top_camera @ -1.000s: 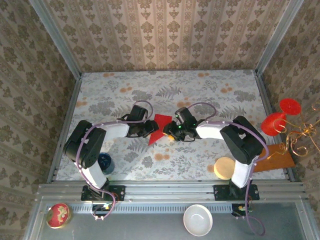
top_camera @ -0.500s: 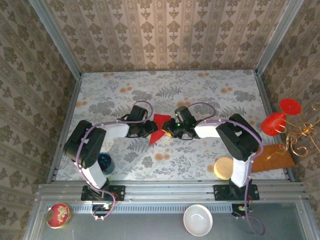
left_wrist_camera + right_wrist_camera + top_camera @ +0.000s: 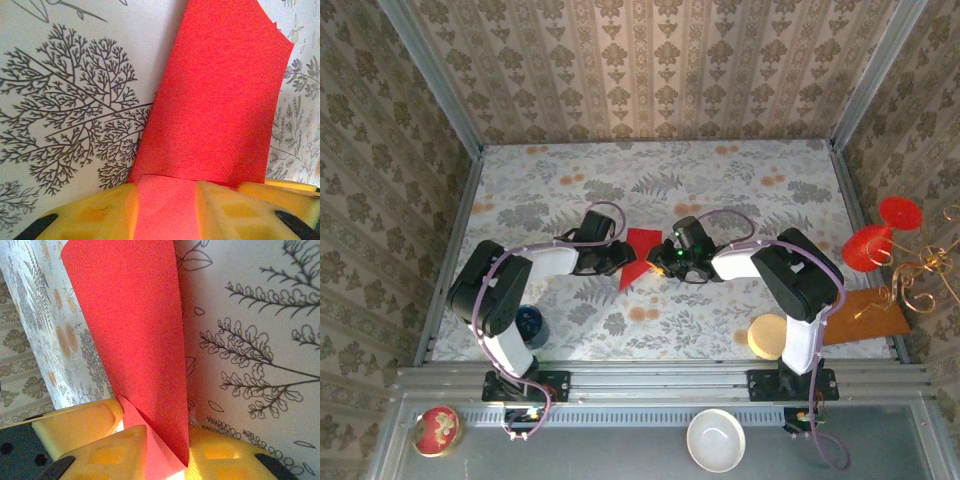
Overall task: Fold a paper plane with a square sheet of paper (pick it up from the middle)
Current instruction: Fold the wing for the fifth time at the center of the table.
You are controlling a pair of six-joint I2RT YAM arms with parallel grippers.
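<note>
Midway across the floral-printed worktop [image 3: 740, 200] we find the red sheet of paper [image 3: 638, 248], thin, matte and plain, creased to a point and curling up off the surface between our two arms. Our left gripper [image 3: 619, 258] stands part open at one end, its yellow ribbed fingers [image 3: 95, 212] apart around the paper. The right gripper [image 3: 660, 262] is closing on the folded opposite edge. Well apart at the right edge are red translucent glasses [image 3: 878, 240] and a brown board [image 3: 865, 322], and a dark blue cup [image 3: 530, 323] sits beside the left arm.

Bright even light, soft shadows, grainy close-ups
</note>
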